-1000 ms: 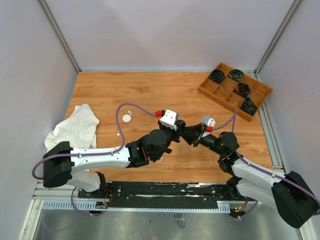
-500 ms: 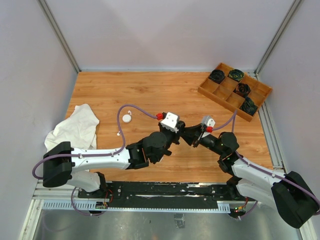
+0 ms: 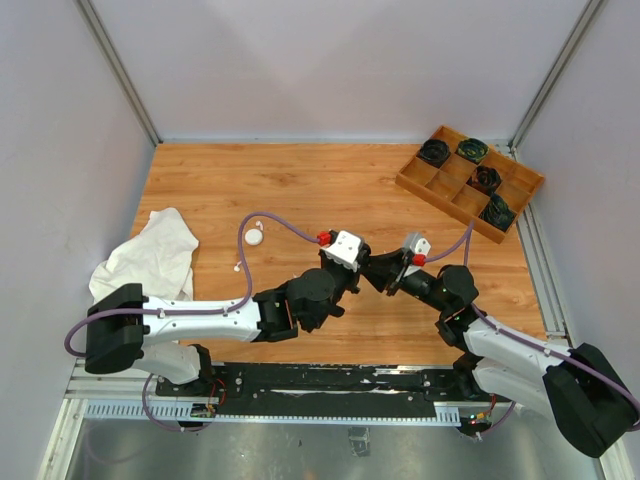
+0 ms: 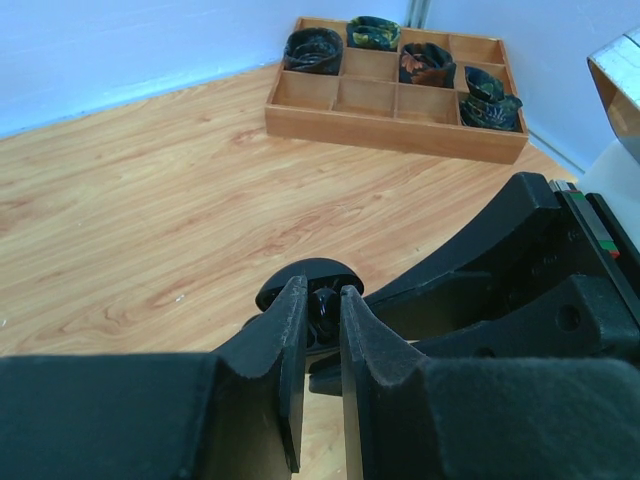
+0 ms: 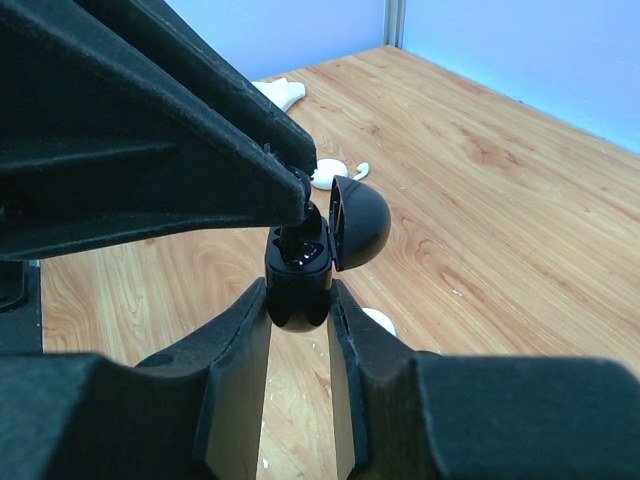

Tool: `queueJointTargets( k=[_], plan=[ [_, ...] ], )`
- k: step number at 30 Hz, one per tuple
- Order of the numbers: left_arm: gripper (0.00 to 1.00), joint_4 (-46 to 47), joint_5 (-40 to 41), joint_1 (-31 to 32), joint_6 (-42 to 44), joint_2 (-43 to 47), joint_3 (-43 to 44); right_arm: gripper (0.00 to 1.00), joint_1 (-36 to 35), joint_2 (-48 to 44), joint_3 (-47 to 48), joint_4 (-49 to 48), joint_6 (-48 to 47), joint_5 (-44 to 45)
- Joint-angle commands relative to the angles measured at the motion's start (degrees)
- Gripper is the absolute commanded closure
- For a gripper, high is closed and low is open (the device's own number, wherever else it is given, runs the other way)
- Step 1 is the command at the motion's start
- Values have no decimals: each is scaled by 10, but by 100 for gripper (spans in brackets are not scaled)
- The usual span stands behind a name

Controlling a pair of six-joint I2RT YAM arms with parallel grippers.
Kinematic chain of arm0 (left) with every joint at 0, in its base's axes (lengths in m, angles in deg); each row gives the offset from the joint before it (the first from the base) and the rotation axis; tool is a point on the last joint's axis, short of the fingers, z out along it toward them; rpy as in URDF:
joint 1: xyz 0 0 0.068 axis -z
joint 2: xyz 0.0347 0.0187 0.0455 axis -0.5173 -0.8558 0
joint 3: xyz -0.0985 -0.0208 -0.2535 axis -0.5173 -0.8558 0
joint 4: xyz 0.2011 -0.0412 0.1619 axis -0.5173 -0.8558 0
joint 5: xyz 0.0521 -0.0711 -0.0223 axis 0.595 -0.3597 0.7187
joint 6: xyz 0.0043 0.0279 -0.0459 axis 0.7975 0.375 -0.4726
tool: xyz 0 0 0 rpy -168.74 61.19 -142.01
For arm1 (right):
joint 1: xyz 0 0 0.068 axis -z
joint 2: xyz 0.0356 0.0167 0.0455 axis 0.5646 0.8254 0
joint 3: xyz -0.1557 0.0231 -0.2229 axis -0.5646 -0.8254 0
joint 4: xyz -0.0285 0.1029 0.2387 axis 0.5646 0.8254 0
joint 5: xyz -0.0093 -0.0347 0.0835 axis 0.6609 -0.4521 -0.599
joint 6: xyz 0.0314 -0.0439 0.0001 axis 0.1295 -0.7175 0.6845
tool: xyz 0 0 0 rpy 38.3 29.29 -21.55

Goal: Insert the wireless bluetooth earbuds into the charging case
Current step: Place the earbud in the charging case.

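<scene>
My right gripper [image 5: 300, 298] is shut on a black charging case [image 5: 298, 285], held above the table with its lid [image 5: 360, 222] swung open. My left gripper [image 4: 320, 297] is shut on a black earbud [image 4: 325, 308], with its tips right at the case's open top [image 4: 308, 274]. From the right wrist view, the earbud [image 5: 298, 242] sits partly down in a well of the case. In the top view both grippers meet at mid-table, left [image 3: 361, 268] against right [image 3: 374, 273], and hide the case. A white earbud [image 3: 237, 268] lies on the wood to the left.
A white round case [image 3: 255, 237] lies left of centre, with a small white piece [image 3: 259, 222] beside it. A crumpled white cloth [image 3: 150, 255] sits at the left edge. A wooden divided tray [image 3: 440, 190] with dark items stands at the back right. Another white piece [image 5: 378, 320] lies under the right gripper.
My left gripper has shifted slightly right and nearer, closing in on the case. The right arm has stayed almost still.
</scene>
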State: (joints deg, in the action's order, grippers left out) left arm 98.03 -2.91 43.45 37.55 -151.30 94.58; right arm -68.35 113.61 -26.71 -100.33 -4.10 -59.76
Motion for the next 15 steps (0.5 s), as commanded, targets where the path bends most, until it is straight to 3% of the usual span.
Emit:
queueJointTargets(
  k=[1,15],
  plan=[
    [84,1,13,13,7,0,-9,99,-5,-14,-5,-32,2,7],
    [84,-9,5,16,-32,-9,-6,99,-5,-18,-4,-29,3,6]
  ],
)
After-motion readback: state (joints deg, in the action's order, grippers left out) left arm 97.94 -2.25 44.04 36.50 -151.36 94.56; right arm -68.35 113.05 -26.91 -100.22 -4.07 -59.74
